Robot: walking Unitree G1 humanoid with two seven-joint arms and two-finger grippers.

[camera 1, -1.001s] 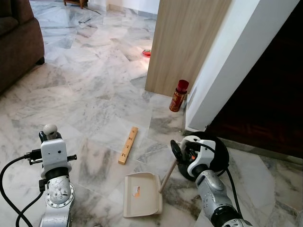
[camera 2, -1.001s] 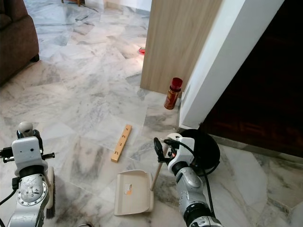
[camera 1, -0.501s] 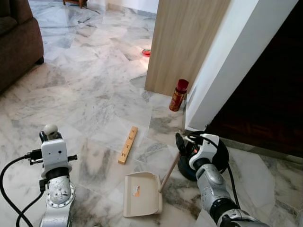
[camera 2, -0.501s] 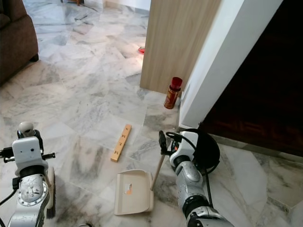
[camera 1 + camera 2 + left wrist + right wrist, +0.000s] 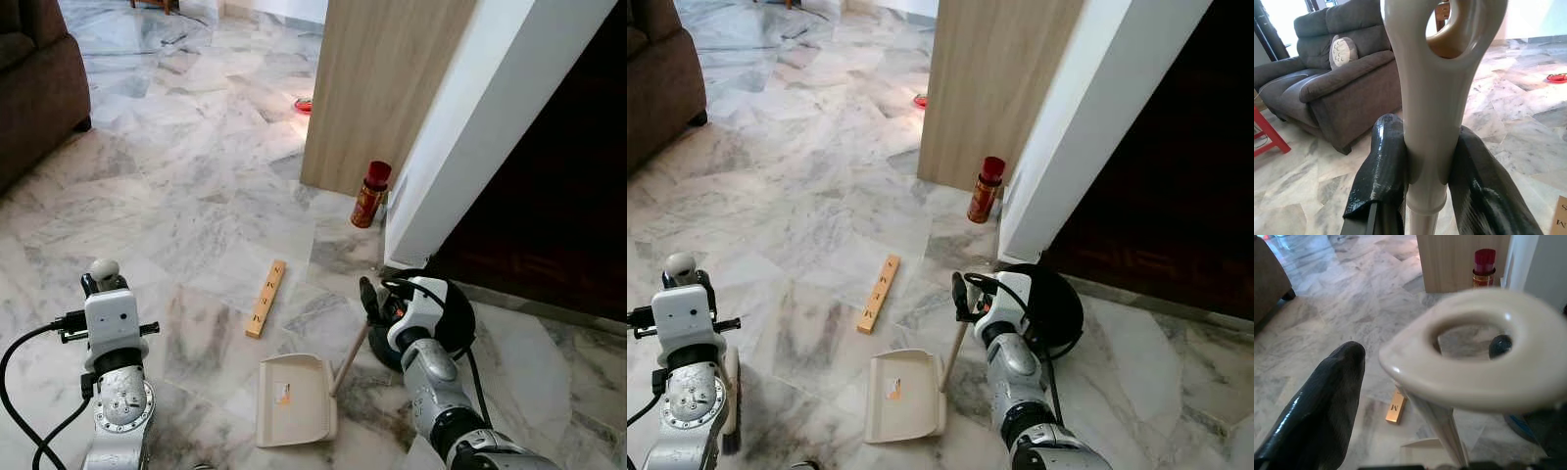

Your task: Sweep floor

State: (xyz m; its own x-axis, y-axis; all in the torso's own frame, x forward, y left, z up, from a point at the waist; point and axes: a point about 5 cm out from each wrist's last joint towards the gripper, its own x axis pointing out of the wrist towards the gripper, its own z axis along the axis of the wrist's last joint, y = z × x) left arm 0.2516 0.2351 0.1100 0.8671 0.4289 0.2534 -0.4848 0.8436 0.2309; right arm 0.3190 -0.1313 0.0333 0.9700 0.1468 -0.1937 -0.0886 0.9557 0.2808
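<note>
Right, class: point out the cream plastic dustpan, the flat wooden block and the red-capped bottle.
Cream plastic dustpan [image 5: 294,399]: left eye view, pan's flat middle.
Flat wooden block [image 5: 265,300]: left eye view, mid-length.
Red-capped bottle [image 5: 985,191]: right eye view, its body.

Tall wooden panel [image 5: 387,88] in pale grain, upright on marble. Just right of its foot, close against it, a red-capped spray can [image 5: 370,196], standing. Butting the panel's right edge, a white wall corner [image 5: 470,147]; beyond that, a dark room with dark wood flooring [image 5: 558,196]. Behind the panel's left edge, a small red item [image 5: 304,108], too small to identify. In front of the panel and to its right, a black round object [image 5: 1063,308]. Well left of the panel, a dark sofa [image 5: 34,88] with a pale patterned cushion [image 5: 1344,49]; beside it, a red-framed piece of furniture [image 5: 1268,132].
</note>
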